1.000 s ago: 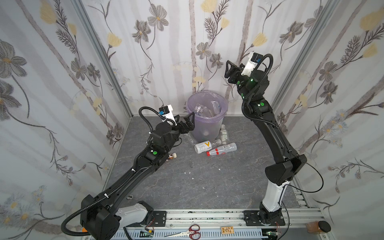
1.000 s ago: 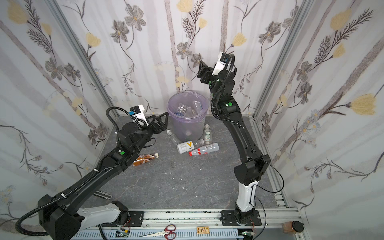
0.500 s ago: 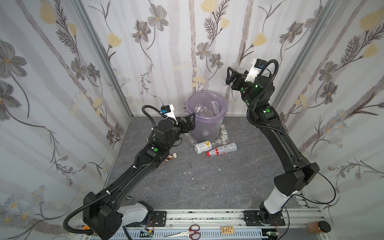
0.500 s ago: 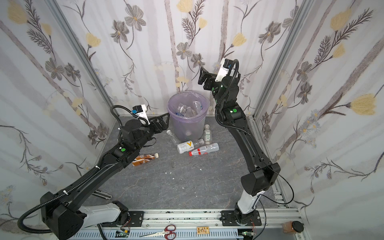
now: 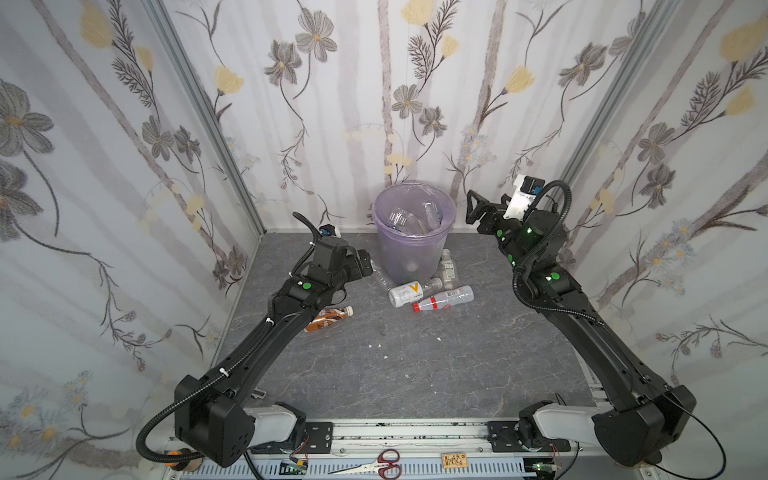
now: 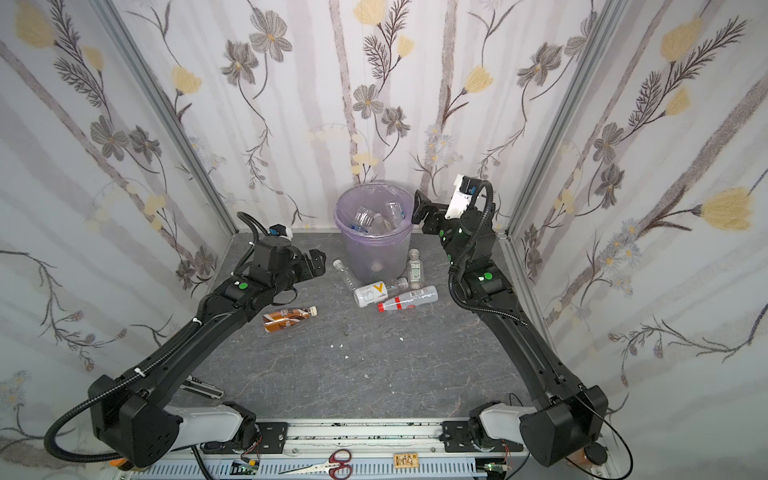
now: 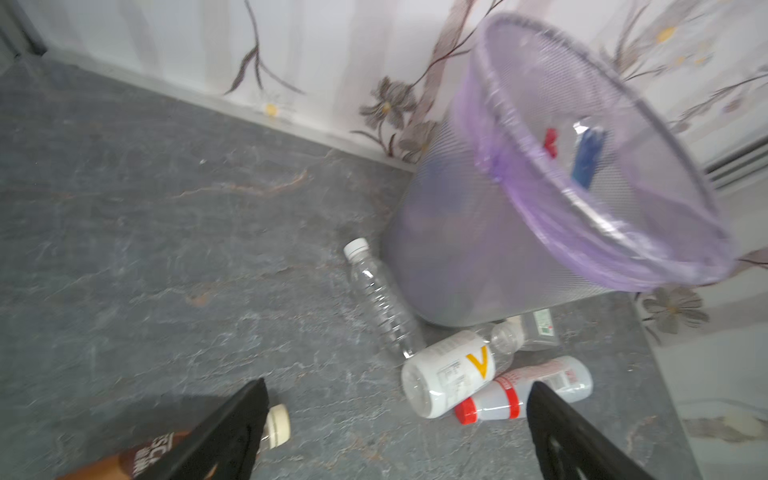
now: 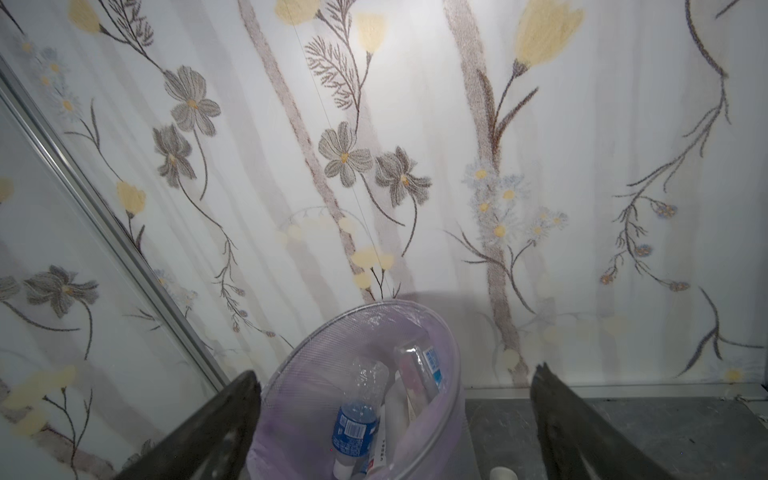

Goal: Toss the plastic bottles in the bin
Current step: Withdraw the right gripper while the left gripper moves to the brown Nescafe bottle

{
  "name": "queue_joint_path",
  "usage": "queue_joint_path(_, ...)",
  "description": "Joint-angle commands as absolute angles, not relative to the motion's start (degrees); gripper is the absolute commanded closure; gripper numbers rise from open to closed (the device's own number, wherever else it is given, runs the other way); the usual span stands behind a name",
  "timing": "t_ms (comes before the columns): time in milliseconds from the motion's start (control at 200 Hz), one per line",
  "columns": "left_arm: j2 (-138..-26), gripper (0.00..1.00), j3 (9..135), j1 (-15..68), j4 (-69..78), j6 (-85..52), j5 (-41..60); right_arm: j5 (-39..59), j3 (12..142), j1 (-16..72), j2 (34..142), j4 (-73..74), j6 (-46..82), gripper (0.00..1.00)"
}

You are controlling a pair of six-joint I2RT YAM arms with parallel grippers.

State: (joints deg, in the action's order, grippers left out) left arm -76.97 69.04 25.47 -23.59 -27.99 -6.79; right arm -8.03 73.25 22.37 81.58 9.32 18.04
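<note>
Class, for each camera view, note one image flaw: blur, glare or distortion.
Left wrist view: motion blur smears the bin; right wrist view: the end effector fingers look soft, wallpaper sharp; both top views: wide-angle splays the corner posts outward.

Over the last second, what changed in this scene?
The right hand came down from high above the bin to just right of its rim; it stands open and holds nothing. The left hand sank slightly, open and empty. The bin, the white bottle, the red-capped bottle and the brown bottle stayed where they were.
</note>
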Motion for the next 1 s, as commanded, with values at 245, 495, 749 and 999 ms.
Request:
queue_joint_path(245,-92.1,0.00,77.7,24.6,-47.2,-20.5,-14.5,-1.4,54.9,23.1,73.5,13.6,22.1,0.00)
queue_joint_path(495,-103.0,0.00,80.3,25.5,-51.3,-16.1,-19.7,-0.6,46.2,26.6,71.0,14.9,22.4,0.00)
queue_joint_path(749,-109.8,0.00,82.7,27.4,-52.0,-14.2,-21.8,0.1,40.7,27.1,68.7,15.2,21.5,0.00)
queue_joint_path(999,-113.8,0.00,84.0,29.1,-54.5,-14.4,-22.5,0.7,39.8,27.0,67.9,15.8,21.9,0.00)
